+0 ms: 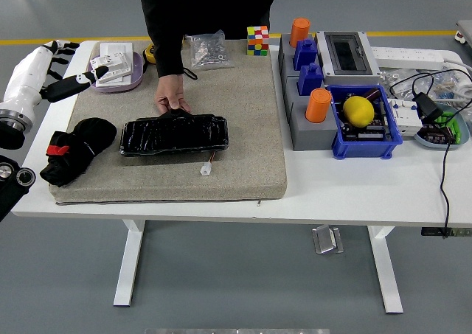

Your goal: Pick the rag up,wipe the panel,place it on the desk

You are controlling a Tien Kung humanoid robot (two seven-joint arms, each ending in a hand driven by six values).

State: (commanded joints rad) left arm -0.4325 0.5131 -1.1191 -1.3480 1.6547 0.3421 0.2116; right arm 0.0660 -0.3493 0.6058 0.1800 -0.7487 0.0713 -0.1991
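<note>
Rag: the black rag [76,149], with a red tag on it, lies crumpled at the left of the frame on the left edge of the beige mat [243,127]; nothing touches it.
Panel: the glossy black panel [174,135] lies flat on the mat, just right of the rag and apart from it.
Person's hand: a hand [171,95] from the top of the frame rests on the panel's far edge, probably to steady it so that wiping does not push it along the mat.
Left hand: the robot's left hand [70,83], in the upper left of the frame, is raised clear of the rag and well apart from it; its dark fingers are stretched out, spread apart, and empty, pointing toward the lilac tray [114,83] of white parts.
Right hand: not visible.
Why the layout: rag and panel sit side by side on the soft mat, so a short sideways sweep would bring cloth to surface.
Task stage: judging from the rag lying free on the mat, either the pick-up is not yet done or the rag is already set down; I cannot tell which.
</note>
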